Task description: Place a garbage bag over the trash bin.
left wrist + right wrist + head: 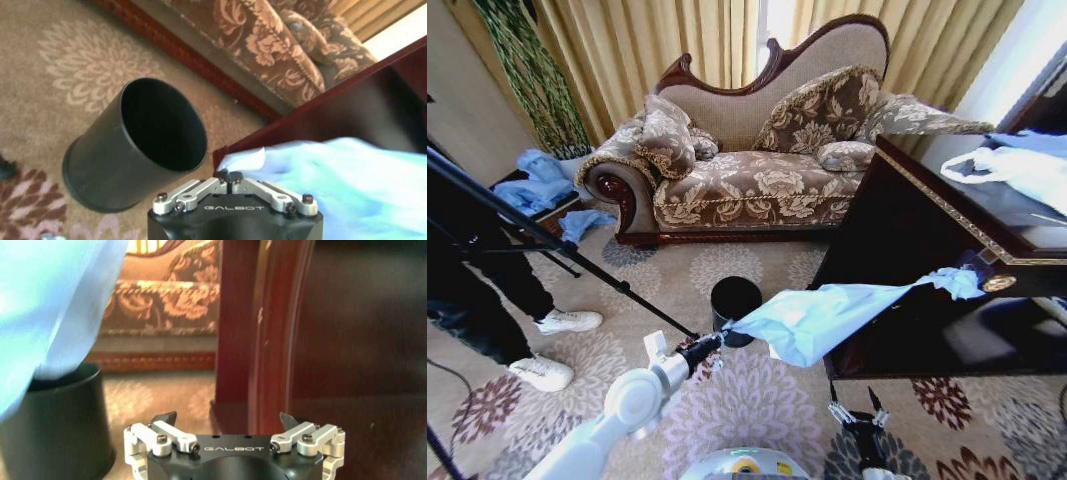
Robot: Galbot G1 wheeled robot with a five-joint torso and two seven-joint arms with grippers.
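The trash bin (735, 298) is a small black cylinder standing open on the carpet in front of the sofa. My left gripper (714, 345) is just in front of the bin, shut on one corner of the light-blue garbage bag (827, 315). The bag stretches from there to the right, and its far end lies against the dark desk's edge. The left wrist view shows the closed left gripper (228, 176) pinching the bag (347, 185) beside the bin's (133, 150) open mouth. My right gripper (857, 412) stands low and open, empty. In its own view the right gripper (227, 420) faces the dark desk, with the bin (60, 430) and the bag (53, 305) at the left.
A dark wooden desk (927, 230) stands on the right with a white handled bag (1017, 170) on top. Behind the bin stands the patterned sofa (757, 160). A black tripod leg (577, 265) slants across the left, where a person's legs (487, 290) stand. Blue scraps (537, 180) lie at far left.
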